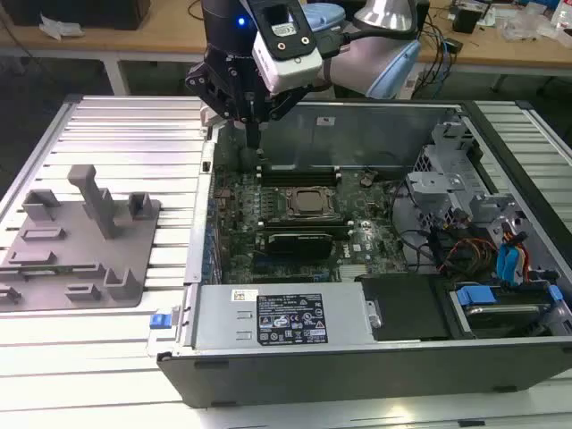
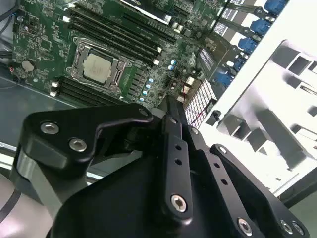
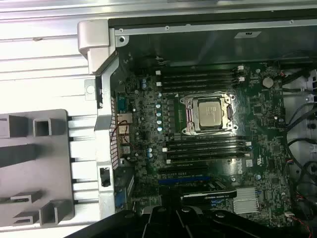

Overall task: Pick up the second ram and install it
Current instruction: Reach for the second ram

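Slatted metal bench (image 1: 116, 134), open computer case (image 1: 357, 366), end effector (image 1: 254, 141) pinched together, holding nothing, above motherboard (image 1: 234, 201)

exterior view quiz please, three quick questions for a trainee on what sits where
1. True or false: the grey tray lies inside the computer case.
2. The gripper hangs over: A) the tray B) the motherboard C) the table outside the case.
3. Fill in: the processor sits between two banks of long black ____.
Key: 1 false; 2 B; 3 slots.
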{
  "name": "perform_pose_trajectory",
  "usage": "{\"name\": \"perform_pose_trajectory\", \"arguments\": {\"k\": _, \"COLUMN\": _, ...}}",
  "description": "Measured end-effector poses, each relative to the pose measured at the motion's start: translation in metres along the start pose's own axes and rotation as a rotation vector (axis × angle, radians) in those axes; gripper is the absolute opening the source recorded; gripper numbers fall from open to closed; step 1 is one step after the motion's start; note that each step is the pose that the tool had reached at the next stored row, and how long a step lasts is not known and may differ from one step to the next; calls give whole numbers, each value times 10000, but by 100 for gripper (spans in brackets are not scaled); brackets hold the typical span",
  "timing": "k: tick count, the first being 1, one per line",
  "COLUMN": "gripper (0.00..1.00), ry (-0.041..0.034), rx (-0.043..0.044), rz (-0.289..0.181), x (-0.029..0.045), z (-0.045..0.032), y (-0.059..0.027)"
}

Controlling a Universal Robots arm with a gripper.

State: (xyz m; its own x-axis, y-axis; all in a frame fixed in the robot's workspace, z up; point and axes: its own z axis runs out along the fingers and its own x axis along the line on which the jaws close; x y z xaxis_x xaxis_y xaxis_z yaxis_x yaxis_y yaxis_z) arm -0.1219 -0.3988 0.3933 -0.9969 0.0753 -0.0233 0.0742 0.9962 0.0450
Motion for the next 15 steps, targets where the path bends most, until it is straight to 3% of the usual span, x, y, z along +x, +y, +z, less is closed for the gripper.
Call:
{"name": "perform_pose_trajectory", "arguments": {"k": 10, "gripper": 8, "ry": 2, "rx": 0, "rz": 0, "x": 0, "z": 0, "y": 0}}
{"name": "perform_pose_trajectory", "arguments": {"k": 15, "gripper": 8, "ry": 2, "rx": -1, "rz": 0, "x": 138, "z": -3, "y": -10}}
